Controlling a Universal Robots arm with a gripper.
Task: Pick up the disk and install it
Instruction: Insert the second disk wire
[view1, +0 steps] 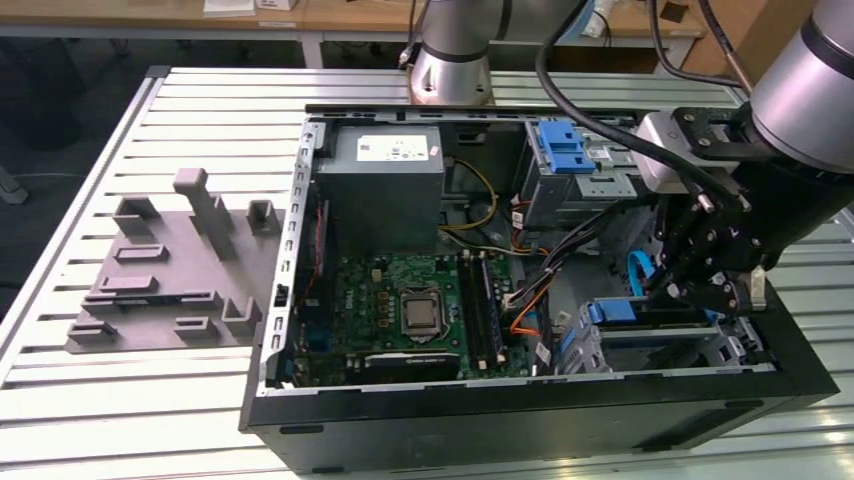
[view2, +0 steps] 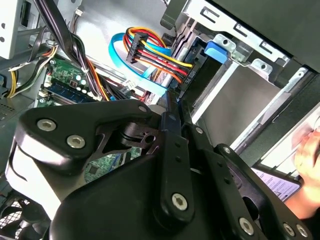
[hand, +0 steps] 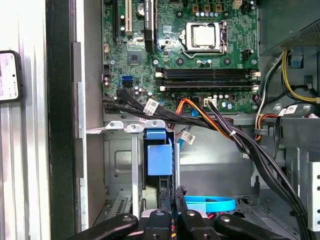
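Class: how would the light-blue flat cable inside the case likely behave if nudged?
The light-blue flat cable bends in a loose loop, so it is probably floppy and light. Being thin, it would likely flex aside, not resist.

Quick head count, folks. One open tower case (view1: 534, 425) on one slatted table (view1: 80, 400). Inside the case: one motherboard (view1: 387, 290) with one CPU socket (view1: 419, 310), and one grey power-supply box (view1: 387, 190). Blue plastic parts include one latch (view1: 566, 150) up on its metal cage, and one rail end on the disk (hand: 160, 159). There's one flat light-blue cable (hand: 210, 204). One grey moulded fixture (view1: 167, 270) lies beside the case. One robot arm (view1: 814, 70), one gripper (view1: 691, 292). One dark phone-like slab (hand: 7, 75) beside the case.
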